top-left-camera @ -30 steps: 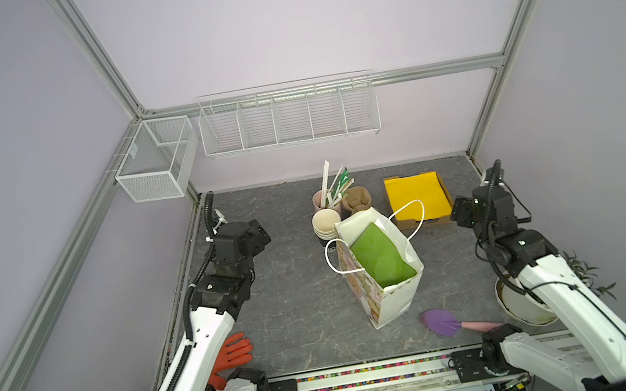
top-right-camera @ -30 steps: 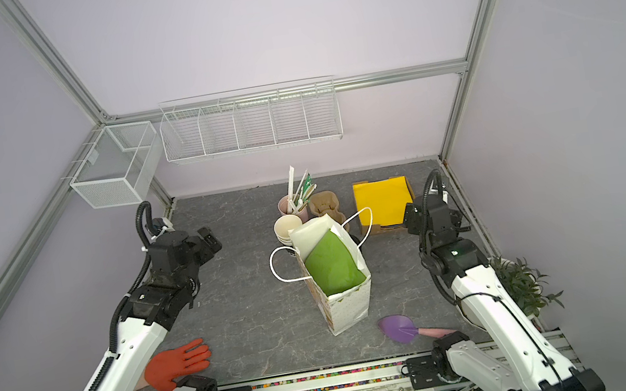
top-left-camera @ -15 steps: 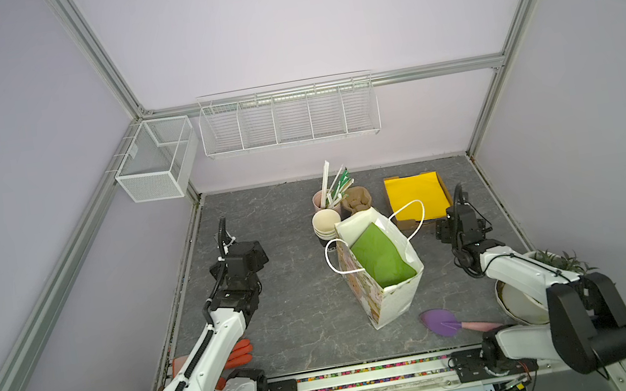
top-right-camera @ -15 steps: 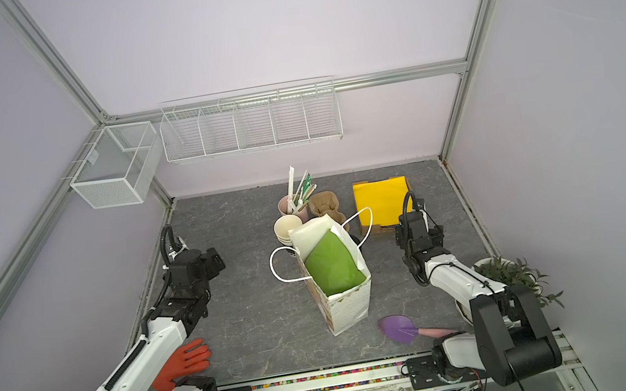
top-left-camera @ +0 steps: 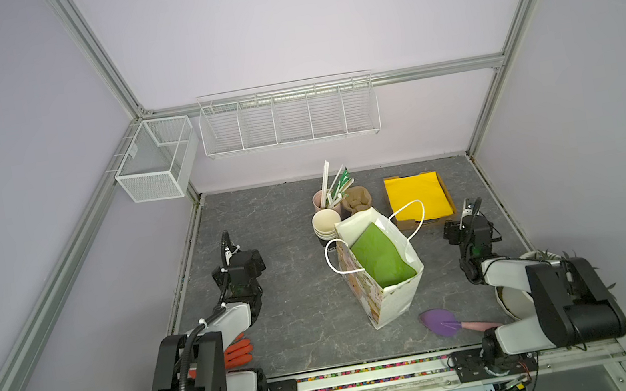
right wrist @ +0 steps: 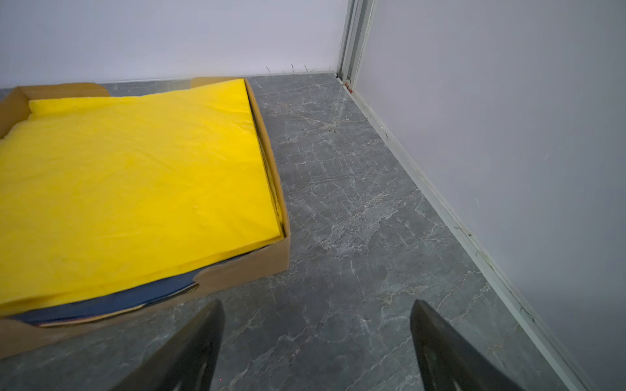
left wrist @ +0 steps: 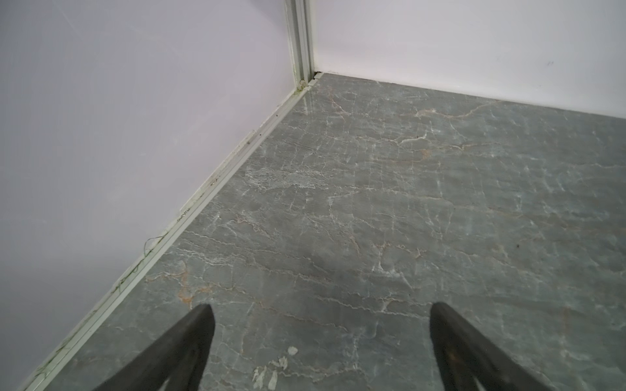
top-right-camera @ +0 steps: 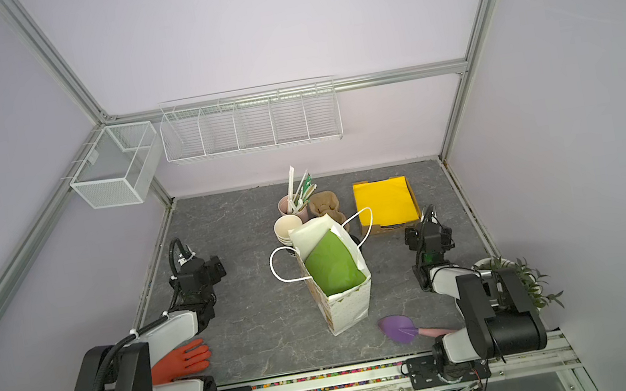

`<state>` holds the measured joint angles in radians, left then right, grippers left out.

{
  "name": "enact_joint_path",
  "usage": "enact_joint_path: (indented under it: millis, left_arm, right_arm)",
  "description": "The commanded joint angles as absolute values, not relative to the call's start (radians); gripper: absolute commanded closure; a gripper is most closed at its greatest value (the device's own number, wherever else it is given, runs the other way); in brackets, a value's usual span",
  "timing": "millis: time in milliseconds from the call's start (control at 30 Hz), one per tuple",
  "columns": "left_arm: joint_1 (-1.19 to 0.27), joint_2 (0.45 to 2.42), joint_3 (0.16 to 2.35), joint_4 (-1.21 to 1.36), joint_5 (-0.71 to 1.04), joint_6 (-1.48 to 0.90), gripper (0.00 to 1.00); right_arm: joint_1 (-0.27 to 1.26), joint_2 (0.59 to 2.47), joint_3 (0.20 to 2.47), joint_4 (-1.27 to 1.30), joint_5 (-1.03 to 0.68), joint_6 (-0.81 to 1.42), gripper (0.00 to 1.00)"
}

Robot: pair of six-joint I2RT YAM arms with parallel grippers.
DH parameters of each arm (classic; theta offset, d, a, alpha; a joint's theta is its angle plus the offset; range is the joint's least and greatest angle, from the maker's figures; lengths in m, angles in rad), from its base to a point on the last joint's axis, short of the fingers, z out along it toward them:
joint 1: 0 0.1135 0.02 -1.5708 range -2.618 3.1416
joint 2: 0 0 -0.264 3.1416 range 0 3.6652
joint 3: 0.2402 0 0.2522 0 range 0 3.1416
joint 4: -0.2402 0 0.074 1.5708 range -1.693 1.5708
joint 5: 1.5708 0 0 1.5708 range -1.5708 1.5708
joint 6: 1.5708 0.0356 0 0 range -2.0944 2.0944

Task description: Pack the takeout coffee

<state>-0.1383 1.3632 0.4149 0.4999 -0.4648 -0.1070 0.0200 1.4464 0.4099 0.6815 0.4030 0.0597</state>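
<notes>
My left gripper (left wrist: 320, 306) sits low over the bare grey table (left wrist: 372, 203) near the left wall, its two dark fingers (left wrist: 189, 338) spread wide with nothing between them. My right gripper (right wrist: 316, 303) is likewise spread wide and empty. It is low over the table, just beside the near corner of a cardboard tray (right wrist: 250, 267) that holds yellow sheets (right wrist: 135, 162). Between the arms, in both top views, a white paper bag (top-left-camera: 396, 301) stands upright with a green sheet (top-left-camera: 381, 255) lying in its open mouth. Just behind the bag stand a stack of cream cups (top-left-camera: 326, 220), a pink cup of straws (top-left-camera: 319, 200) and a brown carrier (top-left-camera: 356, 198). I cannot make out the takeout coffee in any view, so I cannot tell where it is. A purple scoop (top-left-camera: 439, 322) lies in front of the bag, and an orange glove (top-right-camera: 184, 358) lies beside the left arm.
</notes>
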Motion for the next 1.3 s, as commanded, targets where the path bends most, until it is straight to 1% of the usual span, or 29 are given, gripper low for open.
enact_joint_path:
  millis: [0, 67, 133, 200, 267, 333, 500, 1267]
  left_arm:
    - [-0.132, 1.398, 0.420, 0.723, -0.402, -0.012, 0.01]
    - [-0.113, 1.433, 0.422, 0.749, -0.371, -0.018, 0.01]
    - [-0.109, 1.486, 0.401, 0.825, -0.357, -0.016, 0.01]
    - [-0.107, 1.543, 0.381, 0.914, -0.331, -0.001, 0.02]
    - [-0.085, 1.547, 0.403, 0.881, -0.291, -0.014, 0.02]
    - [-0.073, 1.541, 0.408, 0.859, -0.276, -0.025, 0.02]
    - [-0.074, 1.550, 0.399, 0.894, -0.277, -0.018, 0.02]
    - [-0.074, 1.550, 0.398, 0.893, -0.276, -0.018, 0.02]
  right_arm:
    - [0.013, 1.481, 0.409, 0.783, 0.251, 0.011, 0.12]
    - [0.011, 1.506, 0.387, 0.838, 0.217, 0.001, 0.12]
    - [0.012, 1.546, 0.350, 0.963, 0.219, -0.005, 0.12]
    - [0.010, 1.523, 0.368, 0.889, 0.216, 0.003, 0.12]
    - [0.011, 1.541, 0.356, 0.939, 0.221, -0.003, 0.12]
    - [0.013, 1.526, 0.363, 0.901, 0.222, 0.000, 0.12]
    - [0.022, 1.529, 0.361, 0.914, 0.235, -0.005, 0.12]
    - [0.024, 1.529, 0.362, 0.914, 0.240, -0.006, 0.12]
